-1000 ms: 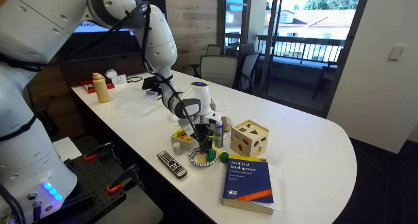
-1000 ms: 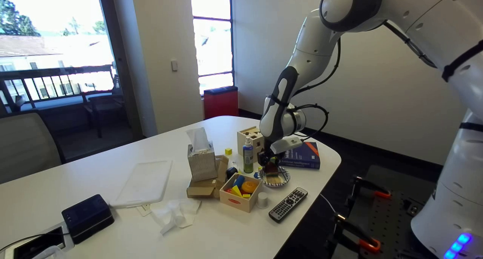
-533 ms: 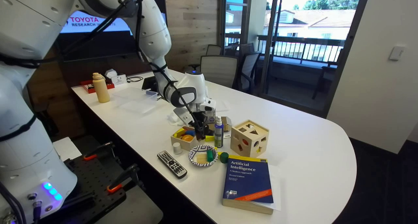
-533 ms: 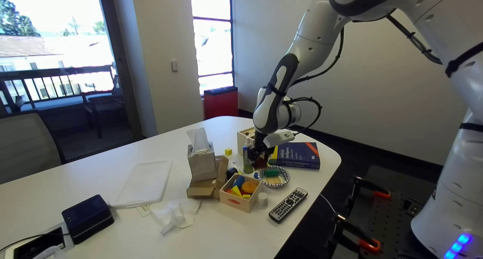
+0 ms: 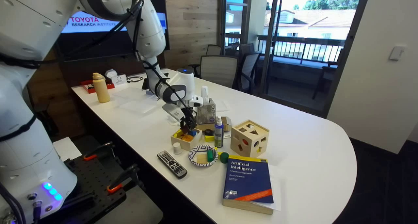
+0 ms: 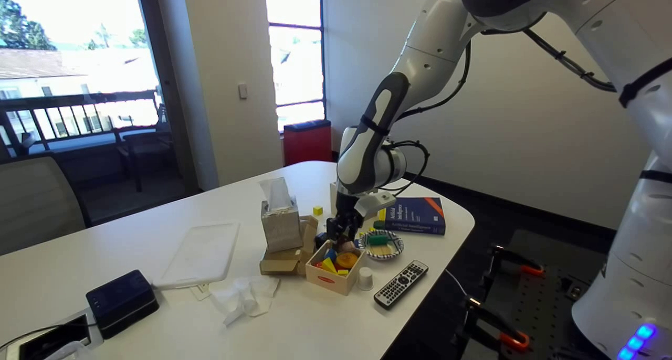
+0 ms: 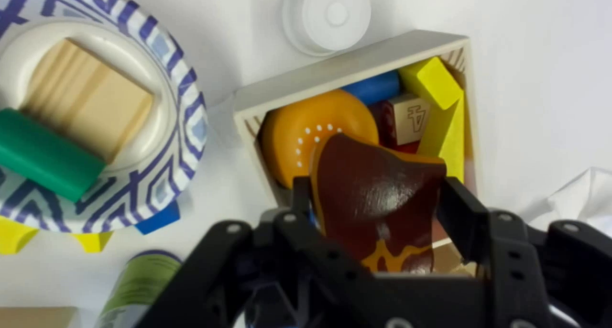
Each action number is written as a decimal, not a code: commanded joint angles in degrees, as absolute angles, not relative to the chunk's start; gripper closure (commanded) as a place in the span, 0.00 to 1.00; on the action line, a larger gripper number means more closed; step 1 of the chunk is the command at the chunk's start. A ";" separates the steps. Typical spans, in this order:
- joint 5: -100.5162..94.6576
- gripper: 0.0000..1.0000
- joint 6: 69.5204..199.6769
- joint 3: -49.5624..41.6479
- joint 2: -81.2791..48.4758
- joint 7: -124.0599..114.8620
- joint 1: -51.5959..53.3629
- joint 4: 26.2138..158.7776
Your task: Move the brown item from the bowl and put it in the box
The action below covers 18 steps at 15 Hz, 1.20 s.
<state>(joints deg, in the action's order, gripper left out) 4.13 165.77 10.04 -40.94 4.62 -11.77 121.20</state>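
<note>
The brown item (image 7: 377, 175), a dark brown block with orange edging, is between the fingers of my gripper (image 7: 375, 187), which is shut on it. My gripper also shows in both exterior views (image 5: 187, 126) (image 6: 344, 231). It holds the item over the small open pale wooden box (image 7: 354, 65), which contains coloured blocks; the box shows in both exterior views (image 5: 182, 144) (image 6: 328, 280). The item covers part of the box in the wrist view. The patterned bowl (image 7: 187, 127) stands beside the box and holds a green cylinder (image 7: 48, 153) and a tan wooden block (image 7: 93, 98).
A white cap (image 7: 337, 13) stands against the box's side. A remote control (image 5: 172, 164), spray bottle (image 5: 218, 132), wooden shape cube (image 5: 249, 139) and blue book (image 5: 248, 180) are around the bowl. A tissue box (image 6: 281, 226) stands behind the box. A see-through container (image 5: 137, 100) lies farther off.
My gripper has lifted the brown item up out of the bowl and carried it sideways to above the open wooden box. The bowl and box have not moved.
</note>
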 commanded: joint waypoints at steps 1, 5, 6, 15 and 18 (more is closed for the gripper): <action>4.81 0.57 162.29 11.04 -41.35 7.71 -12.12 120.66; 4.85 0.57 161.61 10.26 -42.95 7.58 -11.45 120.05; 4.73 0.57 162.17 9.82 -43.31 7.29 -11.07 119.93; 4.66 0.57 163.28 9.39 -45.32 7.12 -10.82 118.08; 4.53 0.57 163.35 9.23 -46.26 7.05 -10.56 116.69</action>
